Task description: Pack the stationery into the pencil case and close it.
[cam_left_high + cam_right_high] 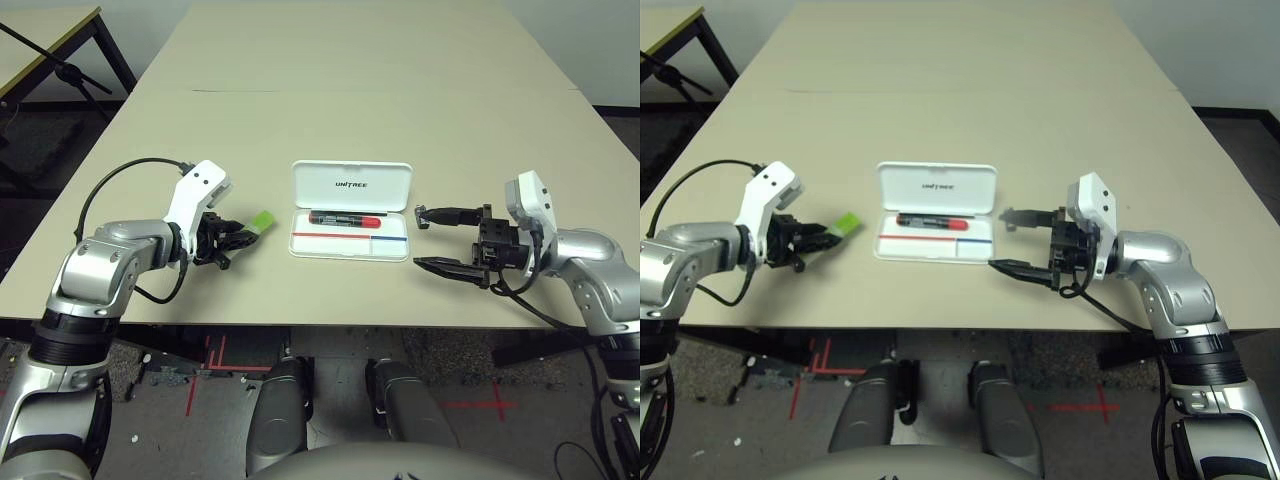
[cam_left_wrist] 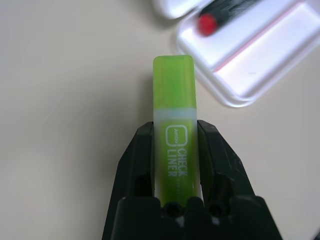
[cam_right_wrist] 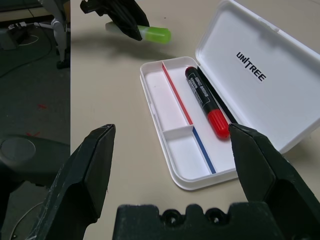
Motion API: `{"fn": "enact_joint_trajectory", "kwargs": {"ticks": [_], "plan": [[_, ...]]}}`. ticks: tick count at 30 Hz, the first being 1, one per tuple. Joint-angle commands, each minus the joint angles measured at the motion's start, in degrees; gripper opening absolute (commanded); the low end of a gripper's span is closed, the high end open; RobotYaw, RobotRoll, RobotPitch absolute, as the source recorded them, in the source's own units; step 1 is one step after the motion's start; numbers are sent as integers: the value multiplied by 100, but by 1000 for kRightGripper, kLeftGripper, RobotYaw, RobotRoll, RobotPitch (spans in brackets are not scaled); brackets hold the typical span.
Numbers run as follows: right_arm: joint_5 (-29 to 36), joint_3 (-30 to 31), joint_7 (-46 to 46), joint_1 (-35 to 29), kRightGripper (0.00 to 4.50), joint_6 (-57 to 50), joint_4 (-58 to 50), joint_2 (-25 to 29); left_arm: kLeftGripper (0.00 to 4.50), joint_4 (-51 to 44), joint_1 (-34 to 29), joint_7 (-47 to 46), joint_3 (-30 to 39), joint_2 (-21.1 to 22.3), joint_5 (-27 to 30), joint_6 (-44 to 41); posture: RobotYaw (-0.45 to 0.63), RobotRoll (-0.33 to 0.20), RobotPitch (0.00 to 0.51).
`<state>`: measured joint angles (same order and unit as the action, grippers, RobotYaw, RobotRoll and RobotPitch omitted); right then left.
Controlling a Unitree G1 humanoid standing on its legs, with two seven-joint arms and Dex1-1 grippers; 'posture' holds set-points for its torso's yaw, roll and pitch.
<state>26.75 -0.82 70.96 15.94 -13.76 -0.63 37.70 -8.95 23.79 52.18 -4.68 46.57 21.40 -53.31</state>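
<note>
Left of centre, left eye view: left gripper [image 1: 228, 240] closed on green highlighter [image 1: 260, 222], its long axis slanting up-right; open white case [image 1: 350, 247] just picture-right of the cap, left arm nearer. Right gripper [image 1: 435, 241] at centre right, spread, nothing between its fingers.

Left wrist view: highlighter lengthwise between fingers, cap outward, beside the case.

Right wrist view: black marker [image 3: 202, 92] lies in the long compartment, beside the hinged lid [image 3: 265, 65].

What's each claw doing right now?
Left claw: closed on the green highlighter, lifted off the table.
Right claw: open, holding nothing, to the right of the pencil case.
</note>
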Motion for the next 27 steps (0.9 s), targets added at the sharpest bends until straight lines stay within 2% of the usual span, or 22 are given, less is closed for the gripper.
{"fn": "enact_joint_trajectory", "kwargs": {"ticks": [1,12,27], "plan": [[-34,-10,31,-74,4500,57,2,63,1104,-107,132,321,-338,46,-95,460,-33,0,121],[-63,-3,-7,-71,4500,96,-6,67,1104,588,1023,849,-1314,-393,-908,1991,-43,0,112],[-77,5,-112,-84,4500,109,-46,18,1104,1204,1612,1412,-2010,-993,-1686,3195,-66,0,107]]}}
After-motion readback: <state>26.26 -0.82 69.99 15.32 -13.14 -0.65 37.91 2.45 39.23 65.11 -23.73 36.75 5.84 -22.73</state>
